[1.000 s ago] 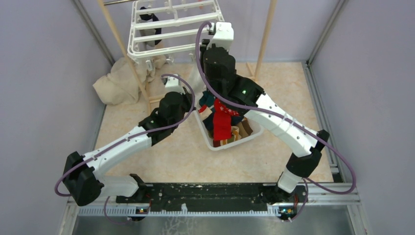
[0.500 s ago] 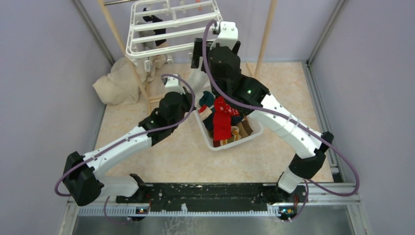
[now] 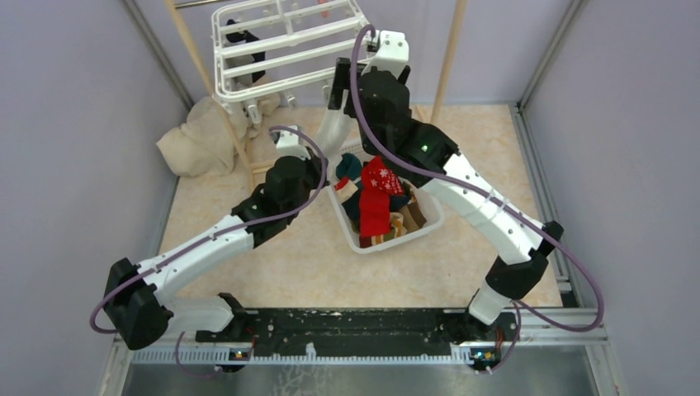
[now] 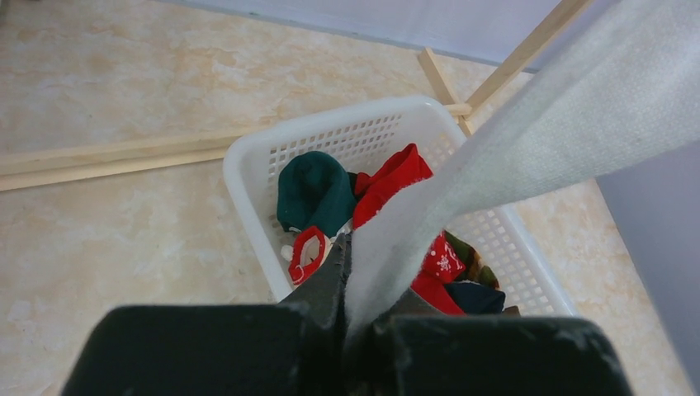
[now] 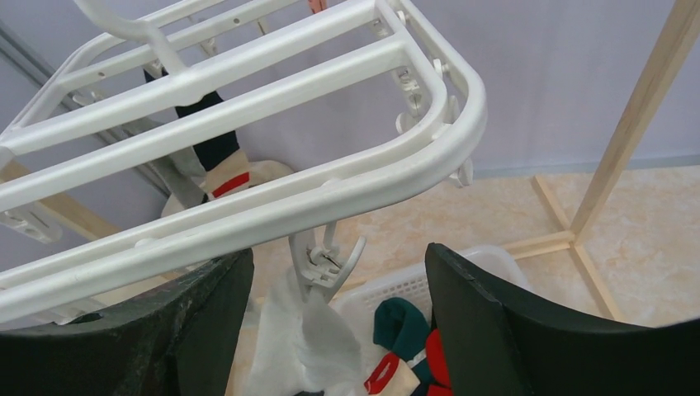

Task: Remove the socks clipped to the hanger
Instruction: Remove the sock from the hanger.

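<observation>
Our left gripper (image 4: 350,307) is shut tight on the white sock (image 4: 528,148). Our right gripper (image 5: 338,301) is open and empty, with the clip (image 5: 324,260) between its fingers. Next we should squeeze it.

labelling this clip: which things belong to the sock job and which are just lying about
Job: white plastic clip hanger; white fabric sock clipped to it, pinched by the left gripper; dark navy sock hanging from it; open right gripper; white slatted basket of socks.
Lying about: beige cloth heap; wooden poles.
</observation>
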Action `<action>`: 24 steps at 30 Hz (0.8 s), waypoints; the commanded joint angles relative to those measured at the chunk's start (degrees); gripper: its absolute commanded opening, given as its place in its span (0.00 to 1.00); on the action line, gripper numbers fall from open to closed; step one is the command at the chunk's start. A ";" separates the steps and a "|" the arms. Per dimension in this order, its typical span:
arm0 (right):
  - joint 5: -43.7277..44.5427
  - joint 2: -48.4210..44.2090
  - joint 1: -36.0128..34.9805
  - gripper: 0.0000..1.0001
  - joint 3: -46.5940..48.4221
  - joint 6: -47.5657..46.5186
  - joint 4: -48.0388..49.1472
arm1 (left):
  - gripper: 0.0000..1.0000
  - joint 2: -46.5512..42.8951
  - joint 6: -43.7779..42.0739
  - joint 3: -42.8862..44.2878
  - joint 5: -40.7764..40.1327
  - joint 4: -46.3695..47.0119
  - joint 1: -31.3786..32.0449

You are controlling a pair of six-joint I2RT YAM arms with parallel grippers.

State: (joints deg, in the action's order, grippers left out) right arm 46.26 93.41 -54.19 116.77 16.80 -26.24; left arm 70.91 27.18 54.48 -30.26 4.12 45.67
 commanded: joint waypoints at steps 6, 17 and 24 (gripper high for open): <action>1.98 3.48 0.31 0.73 6.86 0.57 2.11 | 0.02 -1.57 -0.11 -1.39 0.87 1.49 0.45; 2.43 4.54 0.32 0.58 7.17 0.17 3.18 | 0.02 -2.19 -0.13 -2.05 0.90 1.72 0.45; 2.41 2.90 0.30 0.36 4.18 -0.54 5.27 | 0.02 -2.11 -0.15 -2.01 1.16 1.77 0.41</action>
State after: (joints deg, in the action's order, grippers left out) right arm 47.94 98.15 -54.19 121.14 16.67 -25.39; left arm 70.04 27.18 53.08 -29.58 5.06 45.67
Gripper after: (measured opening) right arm 0.381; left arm 0.026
